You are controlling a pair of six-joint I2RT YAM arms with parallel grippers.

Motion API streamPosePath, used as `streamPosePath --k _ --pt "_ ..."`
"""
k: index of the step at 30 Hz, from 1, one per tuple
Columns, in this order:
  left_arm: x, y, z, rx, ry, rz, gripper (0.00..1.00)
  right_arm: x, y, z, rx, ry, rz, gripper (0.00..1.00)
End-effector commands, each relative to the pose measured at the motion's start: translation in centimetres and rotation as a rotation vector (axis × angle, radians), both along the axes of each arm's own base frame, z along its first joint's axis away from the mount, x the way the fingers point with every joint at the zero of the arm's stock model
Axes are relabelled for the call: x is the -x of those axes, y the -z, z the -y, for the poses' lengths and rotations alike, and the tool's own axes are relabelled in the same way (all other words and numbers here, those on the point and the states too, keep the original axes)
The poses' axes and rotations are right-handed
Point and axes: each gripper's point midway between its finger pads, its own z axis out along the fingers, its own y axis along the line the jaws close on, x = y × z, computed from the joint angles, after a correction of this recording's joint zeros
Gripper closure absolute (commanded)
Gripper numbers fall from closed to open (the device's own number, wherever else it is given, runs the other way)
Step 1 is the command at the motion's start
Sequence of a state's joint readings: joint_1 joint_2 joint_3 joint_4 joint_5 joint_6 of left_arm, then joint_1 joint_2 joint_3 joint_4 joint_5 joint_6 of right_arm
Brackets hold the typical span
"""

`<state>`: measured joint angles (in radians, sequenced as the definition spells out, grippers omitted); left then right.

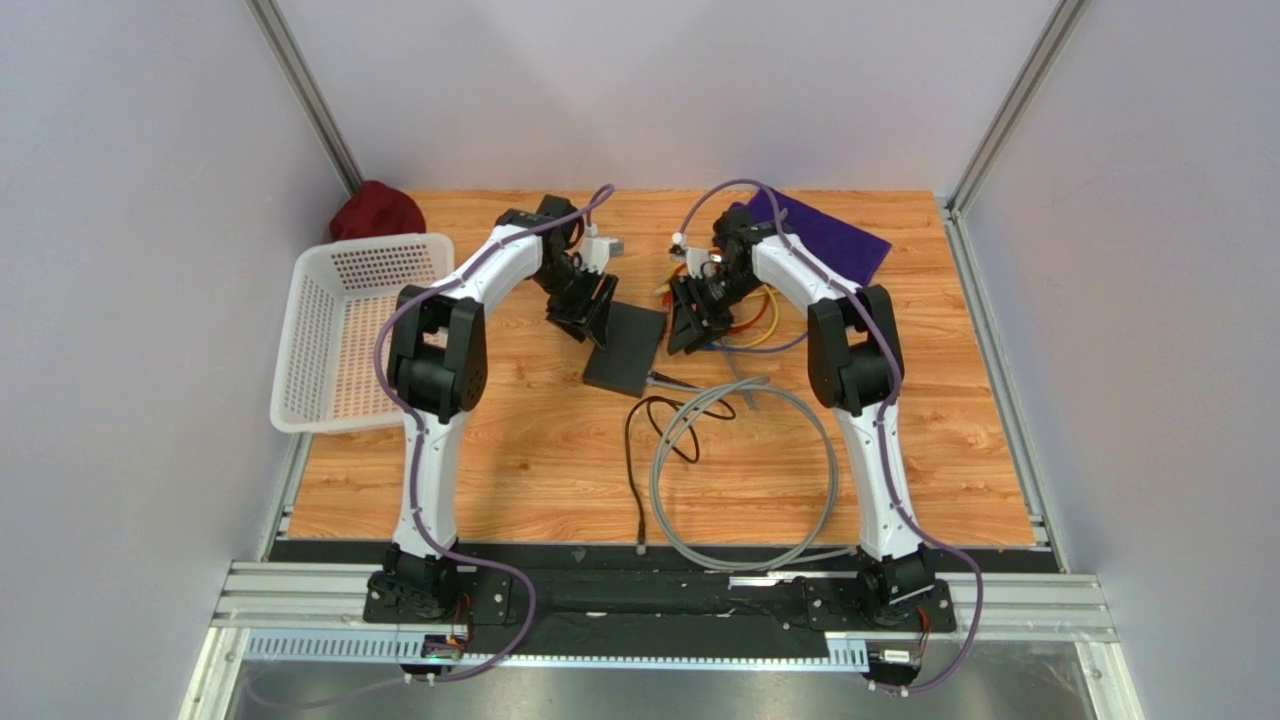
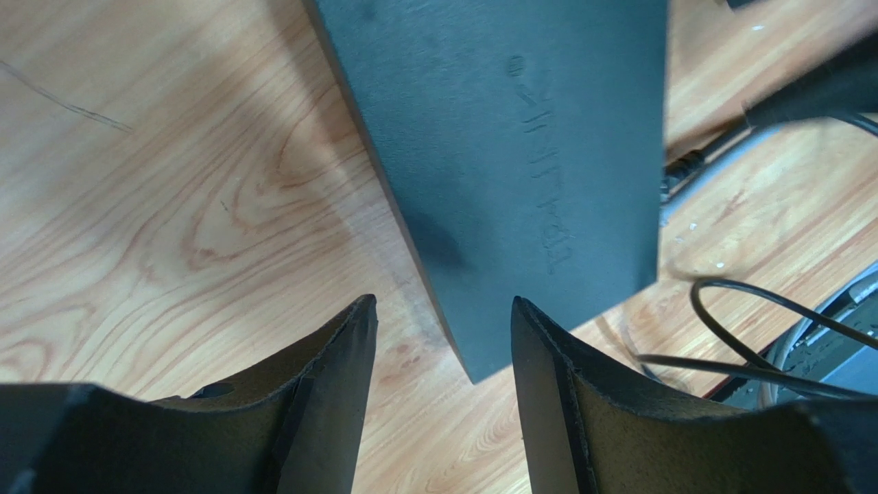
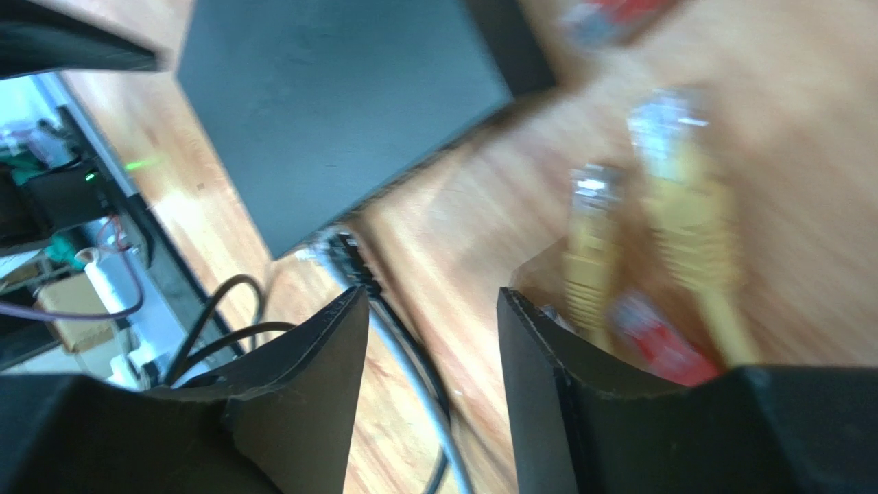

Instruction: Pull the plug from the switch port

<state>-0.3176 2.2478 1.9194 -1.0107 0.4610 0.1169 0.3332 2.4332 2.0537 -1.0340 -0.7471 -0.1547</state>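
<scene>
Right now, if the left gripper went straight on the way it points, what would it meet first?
Most likely the switch: its near corner sits just ahead of the open left gripper, in line with its gap. Depth is unclear, so it might touch the table beside that corner instead.

A white mesh basket point(image 1: 361, 330) sits left, maroon cloth point(image 1: 376, 210) behind it, purple cloth point(image 1: 830, 228) far right.

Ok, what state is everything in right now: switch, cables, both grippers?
Switch: lying flat on the table.
Grey cable: coiled, end apparently plugged into the switch.
Yellow plugs: unplugged, loose on the table.
Left gripper: open, at the switch's corner.
Right gripper: open, above the grey cable.
</scene>
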Motion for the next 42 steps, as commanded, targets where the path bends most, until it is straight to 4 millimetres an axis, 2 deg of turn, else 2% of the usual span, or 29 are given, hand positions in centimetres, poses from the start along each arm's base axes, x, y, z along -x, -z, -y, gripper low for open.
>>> streamPosePath --k 1,4,9,13,23,33,42 --pt "0.1 1.3 0.1 0.006 -0.045 -0.043 0.41 2.5 -0.5 -2.6 -0.072 -0.073 -0.051 0.46" --pt "0.6 2.4 0.2 0.012 -0.049 -0.085 0.43 3.4 0.1 -3.4 -0.067 -0.105 -0.066 0.45" --pt "1.4 4.5 -0.1 -0.017 -0.067 -0.142 0.46 3.3 1.7 -3.3 -0.040 -0.114 -0.073 0.46" --pt "1.8 5.5 -0.7 -0.049 -0.075 -0.170 0.47 4.1 2.9 -2.9 -0.032 -0.142 -0.103 0.46" --pt "2.9 6.0 -0.9 -0.056 -0.069 -0.198 0.49 4.2 5.1 -3.2 -0.050 -0.156 -0.145 0.50" --pt "2.9 6.0 -1.0 -0.060 -0.067 -0.196 0.49 4.3 5.6 -3.5 -0.073 -0.170 -0.157 0.53" --pt "2.9 6.0 -1.1 -0.063 -0.062 -0.193 0.49 4.4 6.3 -3.6 -0.047 -0.184 -0.145 0.61"
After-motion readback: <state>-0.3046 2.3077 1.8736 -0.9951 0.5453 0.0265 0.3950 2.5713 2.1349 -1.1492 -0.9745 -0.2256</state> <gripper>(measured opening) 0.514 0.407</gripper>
